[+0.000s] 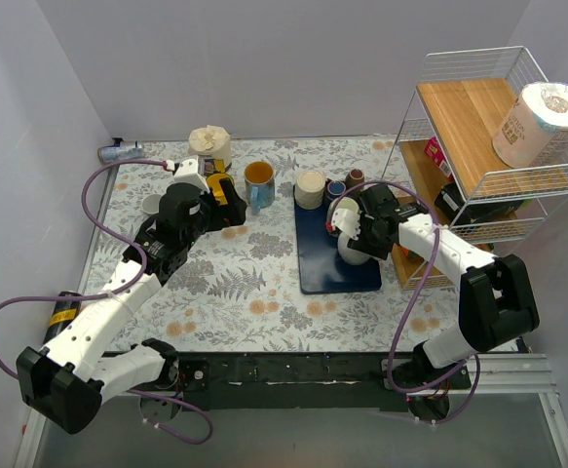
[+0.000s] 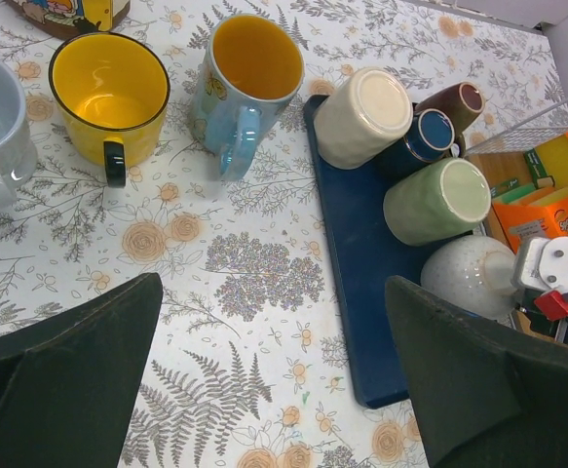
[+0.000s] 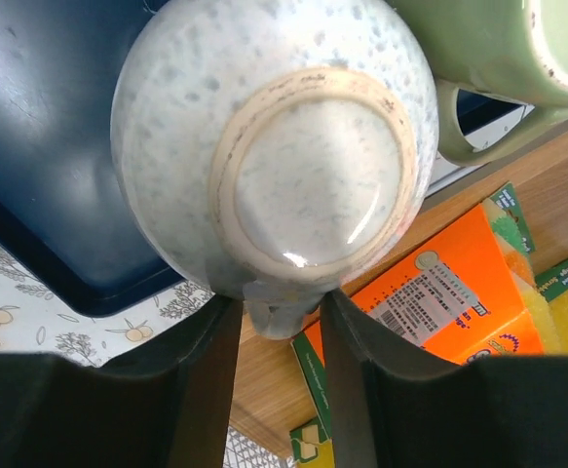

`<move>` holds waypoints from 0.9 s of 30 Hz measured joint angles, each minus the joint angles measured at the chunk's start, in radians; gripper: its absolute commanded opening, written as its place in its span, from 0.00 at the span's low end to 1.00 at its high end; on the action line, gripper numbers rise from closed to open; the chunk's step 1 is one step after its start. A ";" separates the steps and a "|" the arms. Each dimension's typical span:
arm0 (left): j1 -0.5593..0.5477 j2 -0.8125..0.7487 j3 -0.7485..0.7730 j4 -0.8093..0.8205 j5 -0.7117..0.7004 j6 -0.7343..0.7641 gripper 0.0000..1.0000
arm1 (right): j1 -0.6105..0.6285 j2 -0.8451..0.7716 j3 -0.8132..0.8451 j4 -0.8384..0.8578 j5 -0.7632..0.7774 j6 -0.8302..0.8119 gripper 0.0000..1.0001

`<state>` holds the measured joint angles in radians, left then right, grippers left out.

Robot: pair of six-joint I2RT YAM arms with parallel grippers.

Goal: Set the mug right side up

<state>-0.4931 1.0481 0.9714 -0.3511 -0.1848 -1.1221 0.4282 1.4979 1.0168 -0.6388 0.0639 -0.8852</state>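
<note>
Fern-print tablecloth (image 1: 235, 283), arms bolted at its near edge.

Item 1: left gripper (image 2: 274, 288), jaws wide, holding nothing, hovering over bare cloth.

Item 2: right gripper (image 3: 277, 312), pinched narrow on the handle of the speckled mug (image 3: 274, 156), which is base-up over the near right part of the blue tray (image 1: 313, 273). I judge it glazed stoneware: stiff, weighty, slick, chippable. The handle is my surest hold.

Item 3, farther along the tray: green mug (image 2: 439, 200), cream mug (image 2: 361, 117).
</note>
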 measured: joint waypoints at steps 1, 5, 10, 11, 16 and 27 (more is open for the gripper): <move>0.000 0.000 -0.001 0.000 0.000 -0.002 0.98 | 0.002 -0.001 0.000 0.000 -0.001 0.003 0.41; 0.000 0.000 -0.005 0.000 0.000 -0.003 0.98 | 0.012 -0.001 -0.011 0.003 -0.019 0.021 0.38; 0.000 -0.003 -0.017 0.000 0.000 -0.008 0.98 | 0.020 -0.002 -0.045 0.012 -0.021 0.028 0.44; 0.000 -0.004 -0.017 0.000 0.000 -0.009 0.98 | 0.020 -0.002 -0.050 0.010 -0.020 0.030 0.45; 0.000 -0.013 -0.018 0.000 0.000 -0.012 0.98 | 0.020 0.000 -0.053 0.014 -0.008 0.042 0.47; 0.000 -0.018 -0.028 0.000 -0.005 -0.012 0.98 | 0.020 0.012 -0.082 0.105 -0.012 0.089 0.45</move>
<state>-0.4931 1.0302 0.9432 -0.3515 -0.1902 -1.1339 0.4484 1.5101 0.9352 -0.5343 0.0521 -0.7967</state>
